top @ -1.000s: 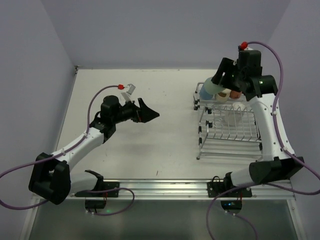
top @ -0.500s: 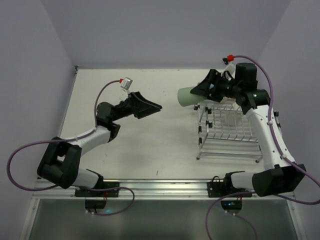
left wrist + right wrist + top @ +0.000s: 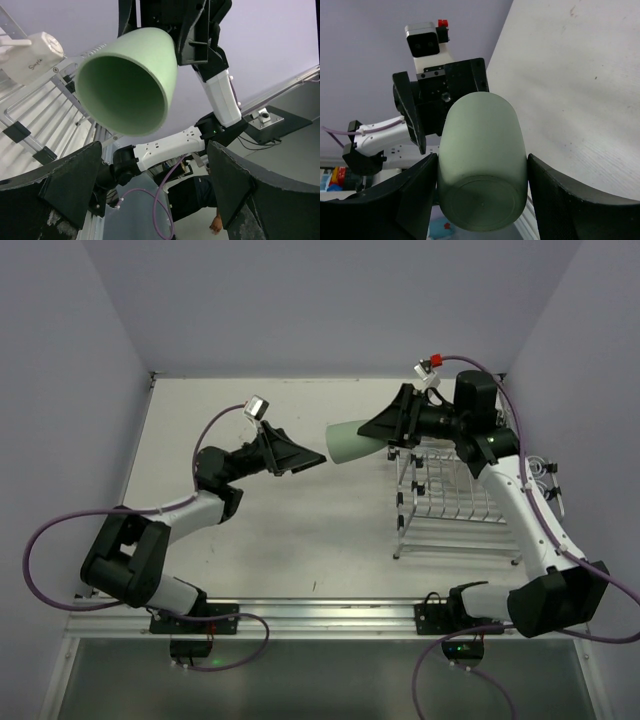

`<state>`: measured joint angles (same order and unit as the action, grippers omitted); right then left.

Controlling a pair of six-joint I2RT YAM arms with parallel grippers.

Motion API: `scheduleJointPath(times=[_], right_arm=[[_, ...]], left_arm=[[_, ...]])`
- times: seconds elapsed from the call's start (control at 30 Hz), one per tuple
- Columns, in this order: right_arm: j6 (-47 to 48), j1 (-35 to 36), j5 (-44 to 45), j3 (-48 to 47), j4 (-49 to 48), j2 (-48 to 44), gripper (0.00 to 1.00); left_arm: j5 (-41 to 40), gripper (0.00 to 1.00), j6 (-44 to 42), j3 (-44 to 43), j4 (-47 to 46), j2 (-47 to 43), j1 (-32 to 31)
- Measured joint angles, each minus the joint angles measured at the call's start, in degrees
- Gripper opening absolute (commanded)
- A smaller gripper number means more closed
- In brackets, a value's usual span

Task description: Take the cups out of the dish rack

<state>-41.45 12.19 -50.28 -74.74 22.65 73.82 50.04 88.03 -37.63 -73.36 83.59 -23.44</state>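
The dish rack (image 3: 458,508) stands on the right side of the surface (image 3: 290,540). Its near half shows only bare wire rails, and its far end is hidden behind the right arm, so I cannot tell what sits there. The pale green cup (image 3: 348,440) is out of the rack, held in the air on its side just left of the rack's far corner. Its mouth faces left and its base faces the right arm. The right gripper (image 3: 481,160) is clenched on the cup, with one of its jaws pressed against each side of the wall near the base. The left gripper (image 3: 154,150) faces it from the other side with its jaws spread wide and grasping nothing. From the left wrist camera the cup's mouth looks straight at the lens and only its own green inner wall shows inside. The rim hangs just beyond the jaw tips, in line with the gap between them and touching neither.
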Motion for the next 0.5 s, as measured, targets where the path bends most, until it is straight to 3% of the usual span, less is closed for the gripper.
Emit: scheduleJointPath(times=[0.37, 0.5], right_arm=[[-1.79, 4.63, -0.2, 0.31, -2.89, 1.51, 0.0], [-2.1, 5.49, -0.07, 0.83, -3.39, 2.45, 0.0]], left_arm=[[-1.11, 0.89, 1.66, -4.2, -0.72, 2.1, -0.2], [-1.44, 0.8, 2.73, -6.08, -0.74, 2.51, -0.28]])
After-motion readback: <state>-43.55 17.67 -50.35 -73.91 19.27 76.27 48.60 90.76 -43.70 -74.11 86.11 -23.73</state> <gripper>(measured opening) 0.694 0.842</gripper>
